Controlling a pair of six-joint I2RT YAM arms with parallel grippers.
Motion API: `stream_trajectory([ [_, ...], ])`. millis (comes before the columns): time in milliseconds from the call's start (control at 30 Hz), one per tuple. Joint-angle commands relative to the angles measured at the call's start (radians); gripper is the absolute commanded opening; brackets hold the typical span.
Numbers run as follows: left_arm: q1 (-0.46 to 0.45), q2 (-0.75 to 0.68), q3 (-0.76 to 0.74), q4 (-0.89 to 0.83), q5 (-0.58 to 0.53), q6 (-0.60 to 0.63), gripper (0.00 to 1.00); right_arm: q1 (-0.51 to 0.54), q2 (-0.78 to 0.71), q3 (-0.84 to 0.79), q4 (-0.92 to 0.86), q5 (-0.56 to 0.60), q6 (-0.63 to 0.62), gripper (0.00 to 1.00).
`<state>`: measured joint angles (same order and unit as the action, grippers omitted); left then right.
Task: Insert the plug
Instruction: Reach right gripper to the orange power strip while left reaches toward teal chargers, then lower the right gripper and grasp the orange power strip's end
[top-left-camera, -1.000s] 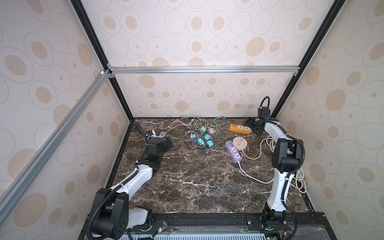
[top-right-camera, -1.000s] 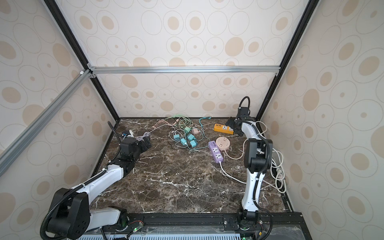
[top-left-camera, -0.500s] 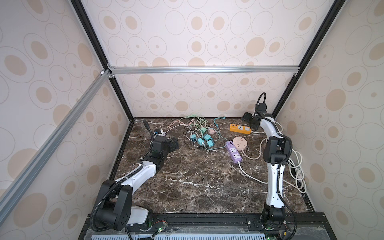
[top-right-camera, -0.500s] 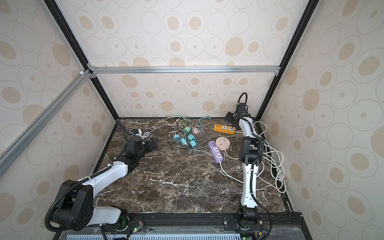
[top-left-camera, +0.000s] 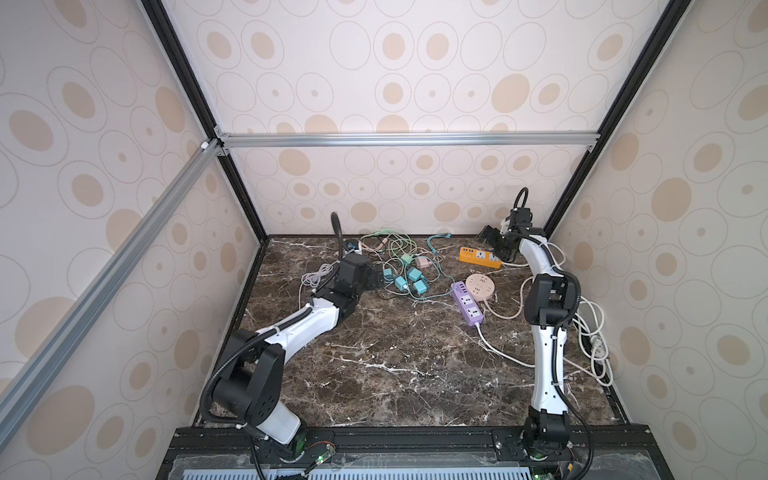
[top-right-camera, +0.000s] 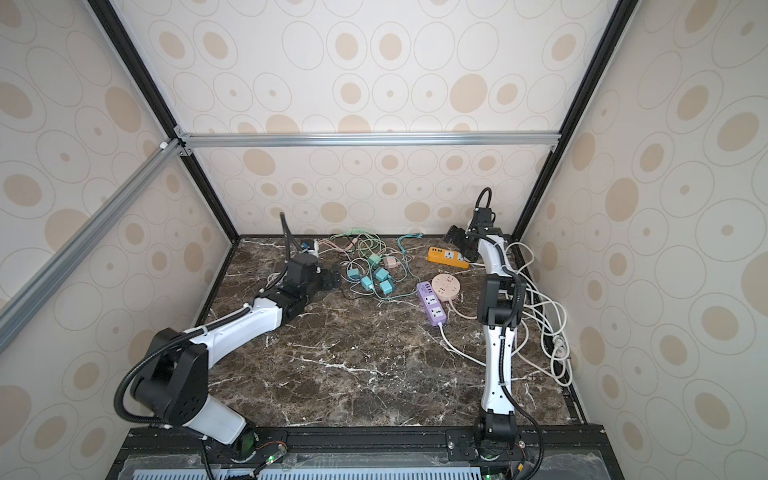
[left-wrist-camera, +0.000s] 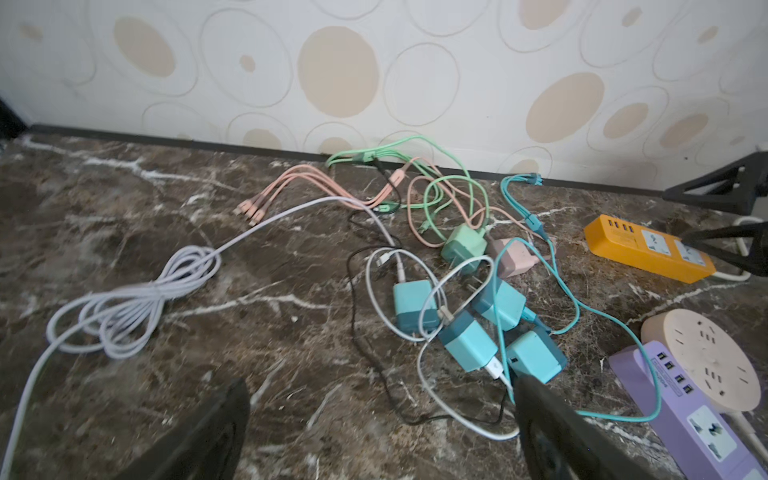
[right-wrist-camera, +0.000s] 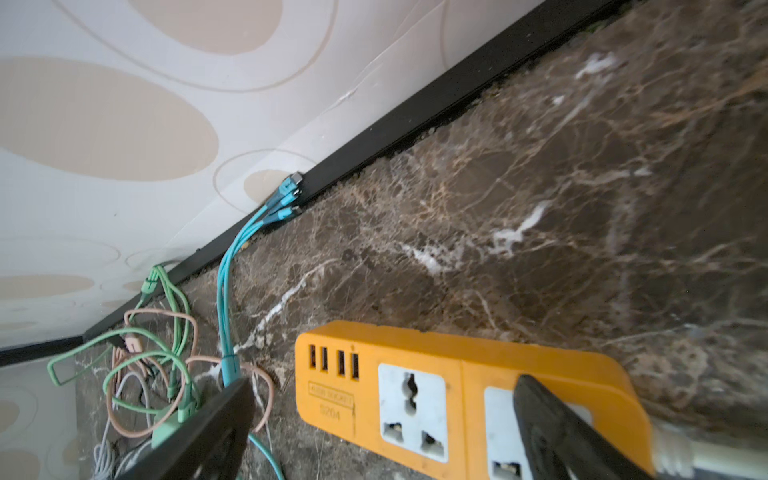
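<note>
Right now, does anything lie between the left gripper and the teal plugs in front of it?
No solid object, only loose cables. A thin black cable and a white cable lie on the table between the open left gripper and the nearest teal plug, and white loops cross over the plugs themselves.

A: Both top views are evenly, softly lit: pale patterned walls (top-left-camera: 415, 62) bright, marble tabletop (top-left-camera: 395, 365) dark, only faint shadows beneath the arms (top-left-camera: 299, 324).

B: The wide lens stretches the wall ovals toward the corners. In the right wrist view the orange power strip (right-wrist-camera: 469, 357) reads fairly sharp, but the black fingers (right-wrist-camera: 199, 440) and far tabletop blur; the left wrist view looks soft throughout.
</note>
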<state>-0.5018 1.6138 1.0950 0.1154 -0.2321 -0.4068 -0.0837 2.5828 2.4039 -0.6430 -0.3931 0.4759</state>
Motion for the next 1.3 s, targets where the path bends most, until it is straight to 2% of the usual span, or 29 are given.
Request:
stream_trajectory([
  [0,-0.067,0.114,0.157,-0.037,-0.055,0.116,0.98,0.029,0.020,-0.006,-0.129,-0.044,-0.089,0.98],
  [133,-0.109,0.326,0.400,-0.066,-0.035,0.131,0.98,0.048,0.009,-0.029,-0.149,-0.029,-0.117,0.98],
  [333,-0.153,0.654,0.825,-0.216,-0.009,0.110,0.98,0.076,-0.005,-0.067,-0.156,-0.001,-0.112,0.98],
  [467,-0.183,0.852,1.106,-0.304,-0.051,0.146,0.99,0.091,-0.011,-0.076,-0.171,-0.003,-0.098,0.98],
  [567,-0.187,0.972,1.262,-0.332,-0.118,0.137,0.98,0.103,-0.029,-0.098,-0.176,-0.008,-0.087,0.98],
  [667,-0.185,1.025,1.305,-0.305,-0.182,0.129,0.98,0.111,-0.077,-0.202,-0.136,-0.013,-0.068,0.98],
  [867,-0.183,1.073,1.308,-0.260,-0.204,0.137,0.98,0.115,-0.141,-0.331,-0.081,-0.043,-0.038,0.98],
  [1033,-0.174,1.116,1.346,-0.356,-0.188,0.141,0.97,0.115,-0.165,-0.399,-0.067,-0.036,-0.036,0.98],
  [1167,-0.150,1.120,1.312,-0.451,-0.159,0.093,0.91,0.116,-0.175,-0.429,-0.065,-0.026,-0.035,0.98],
  [1267,-0.131,1.112,1.284,-0.520,-0.177,0.061,0.87,0.118,-0.193,-0.409,-0.094,-0.047,-0.058,0.96],
])
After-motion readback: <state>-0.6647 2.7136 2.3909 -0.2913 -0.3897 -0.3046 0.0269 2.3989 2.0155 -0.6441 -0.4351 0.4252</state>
